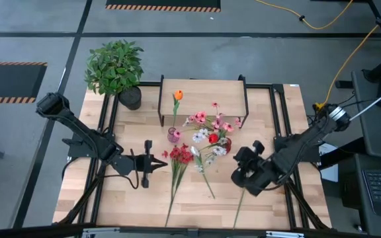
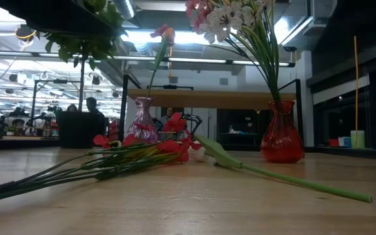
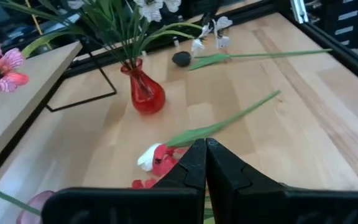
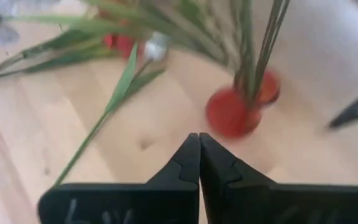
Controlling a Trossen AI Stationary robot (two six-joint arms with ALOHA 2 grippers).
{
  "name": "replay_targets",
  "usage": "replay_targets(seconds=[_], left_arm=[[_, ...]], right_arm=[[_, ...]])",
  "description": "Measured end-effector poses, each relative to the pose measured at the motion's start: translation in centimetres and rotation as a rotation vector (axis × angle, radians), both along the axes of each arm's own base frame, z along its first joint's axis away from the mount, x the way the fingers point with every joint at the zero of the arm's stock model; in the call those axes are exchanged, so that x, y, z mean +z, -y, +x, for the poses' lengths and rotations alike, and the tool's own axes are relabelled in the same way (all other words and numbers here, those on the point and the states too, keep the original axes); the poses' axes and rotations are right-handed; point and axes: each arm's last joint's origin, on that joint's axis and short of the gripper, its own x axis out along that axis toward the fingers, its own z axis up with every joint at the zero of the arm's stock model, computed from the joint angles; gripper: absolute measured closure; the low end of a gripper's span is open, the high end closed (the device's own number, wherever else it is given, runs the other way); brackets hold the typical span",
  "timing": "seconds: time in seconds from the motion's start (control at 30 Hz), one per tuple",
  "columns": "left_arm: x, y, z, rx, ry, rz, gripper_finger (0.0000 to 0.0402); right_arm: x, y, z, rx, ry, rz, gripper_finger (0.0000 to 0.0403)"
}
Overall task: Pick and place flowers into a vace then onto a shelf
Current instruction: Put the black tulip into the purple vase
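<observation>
Hovering low over bench (image 1: 283,192), both claws clenched, empty. Left claw (image 1: 163,162) just left of loose red flowers (image 1: 179,156) lying mid-bench, stems trailing toward near edge. Right claw (image 1: 238,173) near-right of red vase (image 1: 226,143), which holds pink and white blooms (image 1: 207,125). Pink vase (image 1: 174,135) holds single orange flower (image 1: 177,96), standing by shelf (image 1: 204,92) at far side. Shelf top bare. Potted plant (image 1: 114,66) far left.

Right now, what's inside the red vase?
The red vase holds a bunch of green stems topped with pink and white blooms. The stems' lower ends inside the glass cannot be made out, nor whether there is water.
</observation>
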Motion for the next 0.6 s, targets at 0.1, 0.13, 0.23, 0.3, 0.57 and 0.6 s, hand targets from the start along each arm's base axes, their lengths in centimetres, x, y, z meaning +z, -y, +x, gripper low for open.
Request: replay_targets(seconds=[0.1,0.13,0.23,0.3,0.57,0.6], left_arm=[[0.0,0.0,0.0,-0.022,-0.008,0.013,0.0398],[0.0,0.1,0.0,-0.028,-0.009,0.021,0.0397],[0.0,0.1,0.0,-0.03,-0.01,0.028,0.0396],[0.0,0.1,0.0,-0.031,-0.01,0.028,0.0398],[0.0,0.1,0.0,-0.03,-0.01,0.028,0.0396],[0.0,0.1,0.0,-0.03,-0.01,0.028,0.0396]], right_arm=[[0.0,-1.3,0.6,-0.063,-0.055,0.063,0.0402],[0.1,-1.8,0.7,-0.084,-0.065,0.087,0.0401],[-0.1,-3.0,0.9,-0.138,-0.111,0.147,0.04],[-0.4,-4.0,1.0,-0.171,-0.133,0.202,0.04],[-1.8,-6.8,-0.4,-0.368,-0.275,0.321,0.0399],[-2.1,-7.1,-0.6,-0.388,-0.277,0.319,0.0399]])
